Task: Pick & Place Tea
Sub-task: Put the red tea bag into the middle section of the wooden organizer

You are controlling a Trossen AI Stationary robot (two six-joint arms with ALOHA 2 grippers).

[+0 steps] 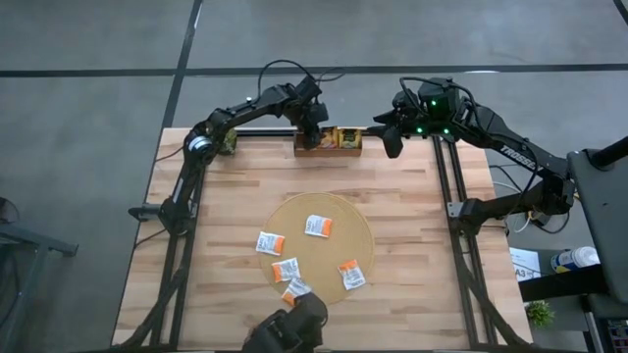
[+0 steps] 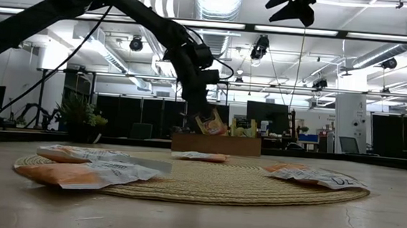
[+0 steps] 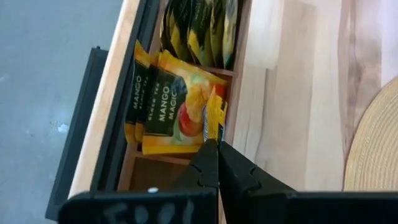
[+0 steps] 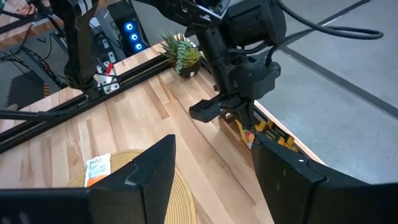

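A small wooden tray (image 1: 329,149) stands at the table's far edge, with yellow-orange tea sachets (image 3: 165,106) and dark green ones (image 3: 199,31) standing upright in its compartments. My left gripper (image 1: 314,132) is over the tray, shut on one orange-yellow sachet (image 2: 212,122). Several white-and-orange sachets (image 1: 318,226) lie flat on the round tan mat (image 1: 339,221). My right gripper (image 1: 392,137) hovers open in the air just right of the tray, with nothing between its fingers (image 4: 155,168). My left gripper pinches the sachet's upper edge (image 3: 215,118) between its two shut fingers (image 3: 211,165). The fingers slant down at it from above. The sachet hangs tilted below them, beside the yellow sachets in the tray's middle compartment; whether its lower end rests in the tray I cannot tell.
A small potted plant (image 4: 180,53) stands at the table's far left corner. Bare wood lies between the mat and the tray (image 3: 298,93). A dark camera housing (image 1: 289,331) sits at the near edge.
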